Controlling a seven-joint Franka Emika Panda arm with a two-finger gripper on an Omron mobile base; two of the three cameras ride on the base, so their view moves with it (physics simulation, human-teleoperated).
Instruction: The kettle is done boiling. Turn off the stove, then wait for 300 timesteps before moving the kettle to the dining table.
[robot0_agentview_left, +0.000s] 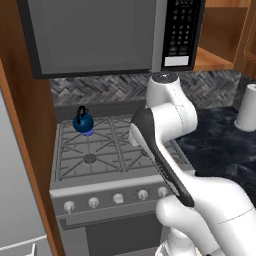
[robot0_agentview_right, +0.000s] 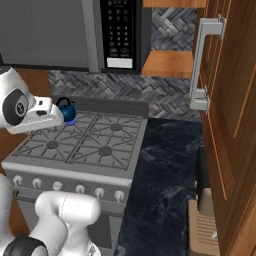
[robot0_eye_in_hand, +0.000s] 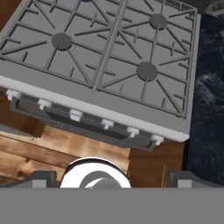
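Well, pincer (robot0_eye_in_hand: 107, 177) wide open, empty.

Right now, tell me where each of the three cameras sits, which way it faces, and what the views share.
Left base view: behind the arm on its left, facing forward and down at the stove, kettle on the back left burner, microwave above; white arm at lower right.
Right base view: behind the arm on its right, facing the stove, counter and wooden cabinet; arm at lower left.
Hand view: on the hand, above the stove's front, looking down at grates and knob row; open fingertips at the bottom.
Shared: all three show the stove.
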